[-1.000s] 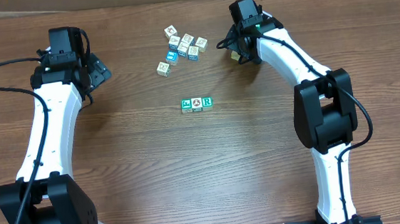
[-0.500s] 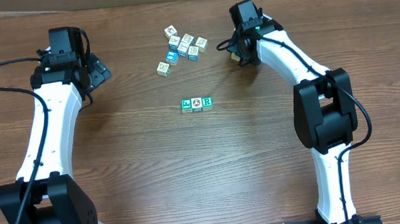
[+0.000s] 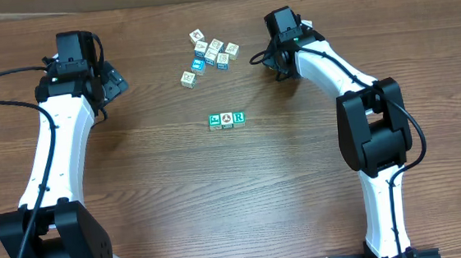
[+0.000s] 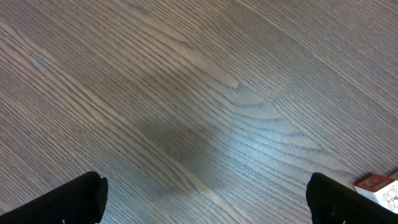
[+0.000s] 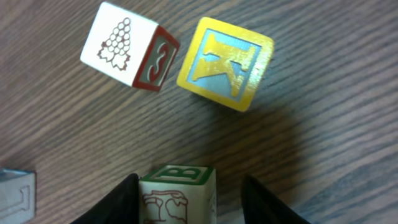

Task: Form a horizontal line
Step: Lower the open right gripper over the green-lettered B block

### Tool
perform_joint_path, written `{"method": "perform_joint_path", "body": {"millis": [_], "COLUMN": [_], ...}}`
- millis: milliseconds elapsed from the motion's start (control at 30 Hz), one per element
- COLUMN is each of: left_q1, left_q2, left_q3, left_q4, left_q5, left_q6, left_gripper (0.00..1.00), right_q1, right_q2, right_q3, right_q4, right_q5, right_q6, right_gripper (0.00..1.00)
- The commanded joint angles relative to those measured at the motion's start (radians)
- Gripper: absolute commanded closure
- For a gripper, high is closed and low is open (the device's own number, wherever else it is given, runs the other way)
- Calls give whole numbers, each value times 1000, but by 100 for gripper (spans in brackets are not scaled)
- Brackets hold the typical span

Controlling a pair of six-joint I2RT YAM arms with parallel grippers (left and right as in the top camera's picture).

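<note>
Three blocks make the row (image 3: 226,119) at mid-worktop (image 3: 161,184) — touching, level, with the green R at its right end, and it hasn't budged in the last second. All the action is at the far side. The right hand (image 3: 270,60) has been narrowing fast while its arm barely shifts, just right of the loose blocks (image 3: 210,52).

From its wrist camera, a green-lettered block (image 5: 177,186) sits squarely between the fingers (image 5: 112,202). One finger looks to be against it and a dark sliver of gap shows on the other side, so by my reading the hand is apart, not yet clamped. A yellow block (image 5: 225,62) and a red-edged block (image 5: 127,45) lie just beyond, clear of the fingers.

The left hand (image 4: 205,208) is spread wide over bare wood at far left, holding nothing, same as a second ago.

It looks like a fourth block is about to be picked — and the likely spot is beside the R. The row isn't lengthened yet.
</note>
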Motion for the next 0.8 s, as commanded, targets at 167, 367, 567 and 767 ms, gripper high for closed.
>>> {"method": "perform_joint_path", "body": {"millis": [167, 367, 567, 767], "left_q1": [-8, -8, -8, -8], "left_q2": [-3, -3, -3, -3], "left_q3": [6, 6, 6, 6], "left_q4": [0, 1, 0, 0], "left_q5": [3, 3, 3, 3], "left_q6": [1, 1, 1, 1], "left_gripper": [0, 0, 0, 0], "right_q1": [6, 6, 6, 6], "right_q2": [-10, -10, -10, -10], "right_q3": [-4, 42, 81, 82], "right_q4": [3, -53, -95, -85], "right_q5": [-14, -25, -25, -25], "right_q6": [-154, -206, -206, -206], "right_gripper": [60, 53, 51, 52]}}
